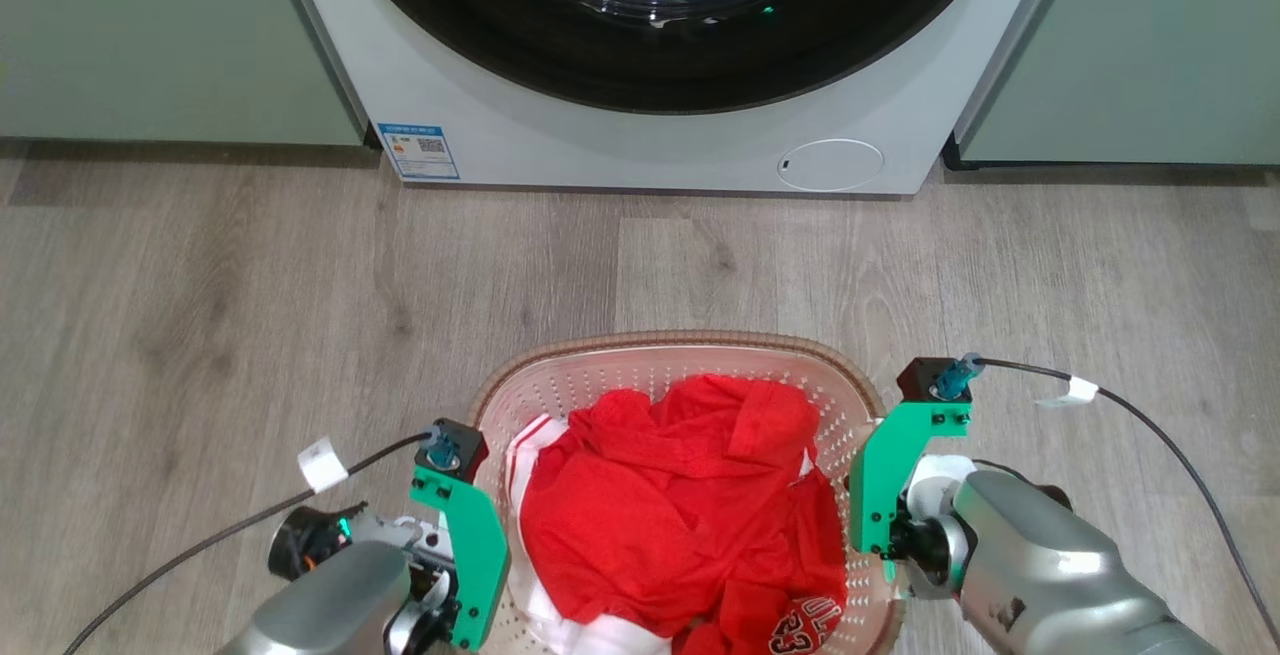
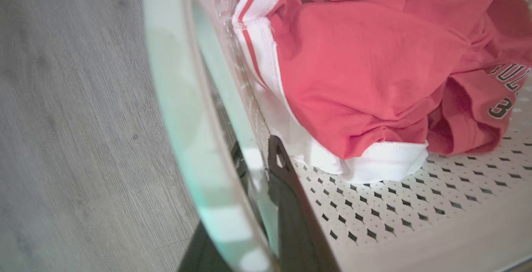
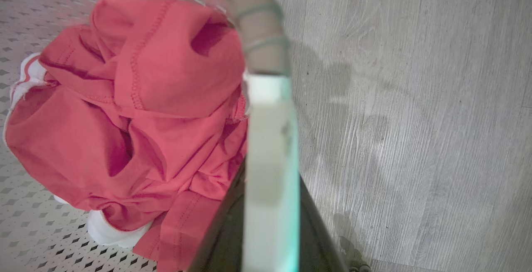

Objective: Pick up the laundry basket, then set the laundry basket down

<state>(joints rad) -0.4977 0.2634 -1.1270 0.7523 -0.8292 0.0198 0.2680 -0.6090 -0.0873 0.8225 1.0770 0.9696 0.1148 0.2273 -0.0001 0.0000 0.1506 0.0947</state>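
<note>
- the laundry basket (image 1: 680,343) sits between the two tools, its far rim pointing away from them toward the washer (image 1: 650,150).
- the left tool (image 2: 257,155) is narrowed onto the basket's left handle (image 2: 187,97). one dark finger is inside the perforated wall and the other outside it, with the pale handle band between them.
- the right tool (image 3: 272,172) grips the right handle (image 3: 270,139) in the same way, with a dark finger on each side of the white strip.
- a crumpled red basketball jersey (image 1: 680,505) with white trim lies inside the basket, between the tools and touching neither one.
- judged progress: both grasps look made, so reaching and closing are done.
- i cannot say for sure whether the basket has left the wooden floor (image 1: 250,285). in the right wrist view, faint shadows lie on the boards a little apart from the rim, which hints at a slight lift.
- left to do, as i read it: carry the basket level with both tools together, lower it to the floor, then open both tools.
</note>
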